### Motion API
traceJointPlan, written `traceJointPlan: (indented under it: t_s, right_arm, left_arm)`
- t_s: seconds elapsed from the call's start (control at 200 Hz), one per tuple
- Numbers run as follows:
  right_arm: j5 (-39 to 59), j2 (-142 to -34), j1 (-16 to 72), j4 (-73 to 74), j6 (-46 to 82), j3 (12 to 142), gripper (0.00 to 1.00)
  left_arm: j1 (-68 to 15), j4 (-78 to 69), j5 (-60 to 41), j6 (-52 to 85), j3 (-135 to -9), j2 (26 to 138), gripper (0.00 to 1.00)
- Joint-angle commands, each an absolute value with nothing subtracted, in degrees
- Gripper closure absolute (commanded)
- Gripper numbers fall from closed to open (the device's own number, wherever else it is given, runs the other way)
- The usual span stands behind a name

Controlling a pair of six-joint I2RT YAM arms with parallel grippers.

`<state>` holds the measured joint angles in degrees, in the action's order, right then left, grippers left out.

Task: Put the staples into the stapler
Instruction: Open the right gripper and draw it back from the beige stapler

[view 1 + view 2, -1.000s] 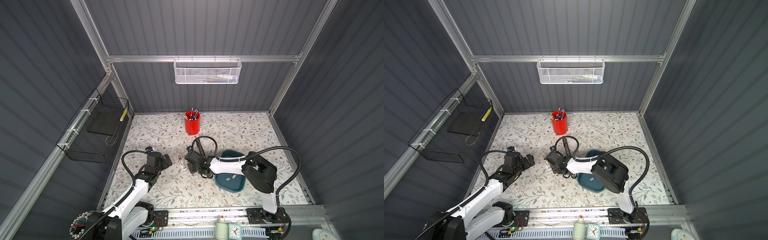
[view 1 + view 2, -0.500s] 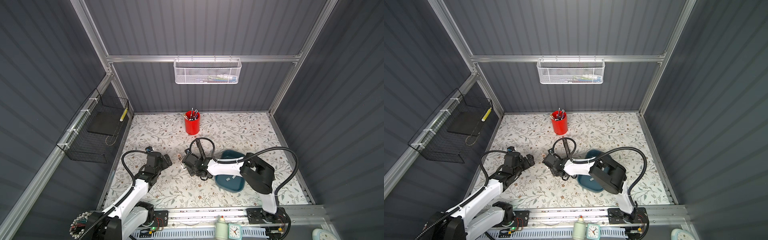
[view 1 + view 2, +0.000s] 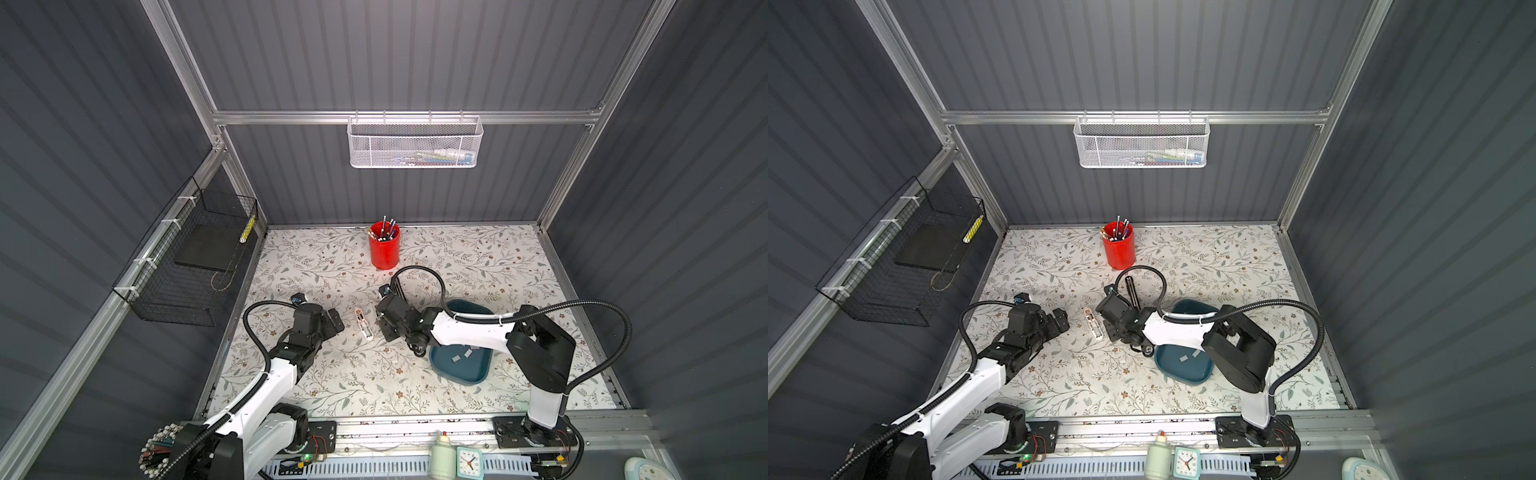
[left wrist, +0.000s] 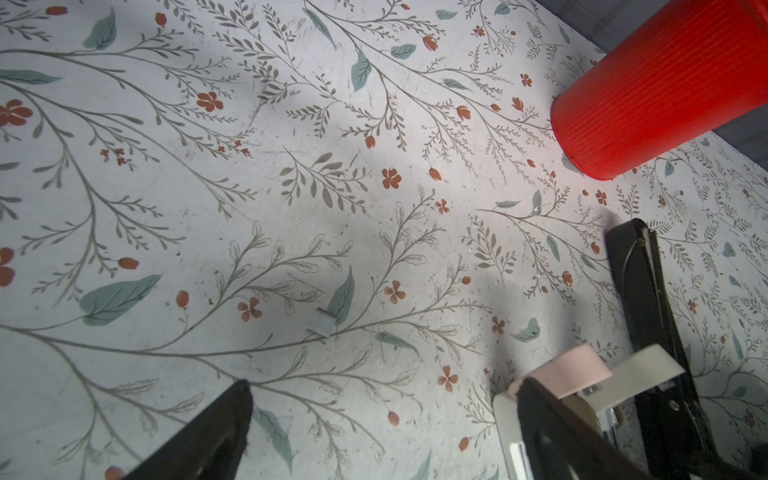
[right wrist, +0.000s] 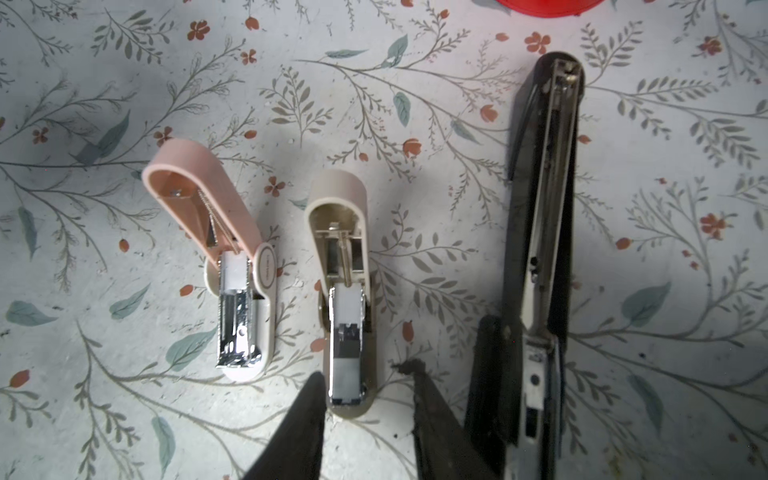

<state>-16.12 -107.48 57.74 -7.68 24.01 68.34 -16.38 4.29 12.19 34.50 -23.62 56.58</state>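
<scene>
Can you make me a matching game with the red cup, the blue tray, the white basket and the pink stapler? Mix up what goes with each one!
Things:
1. red cup
2. blue tray
3. white basket
4. pink stapler

What fits:
A. hangs on the rail on the back wall
B. its lid is flipped open
C. pens stand in it
D. grey staple strips lie in it

Pairs: 1-C, 2-D, 3-A, 4-B
</scene>
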Motion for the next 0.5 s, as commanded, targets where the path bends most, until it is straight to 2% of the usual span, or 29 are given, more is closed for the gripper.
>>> traceJointPlan:
  t_s: [0.0, 0.495]
  right_arm:
    - [-14.1, -109.0, 57.7, -7.2, 24.4, 67.7, 0.65]
    - [-13.4, -112.2, 57.5, -7.5, 26.6, 67.7, 0.69]
  left_arm:
    - [-15.9, 5.4, 13.0, 34.1, -25.0, 55.4, 0.0]
    - [-15.8, 5.5, 13.0, 34.1, -25.0, 55.3, 0.0]
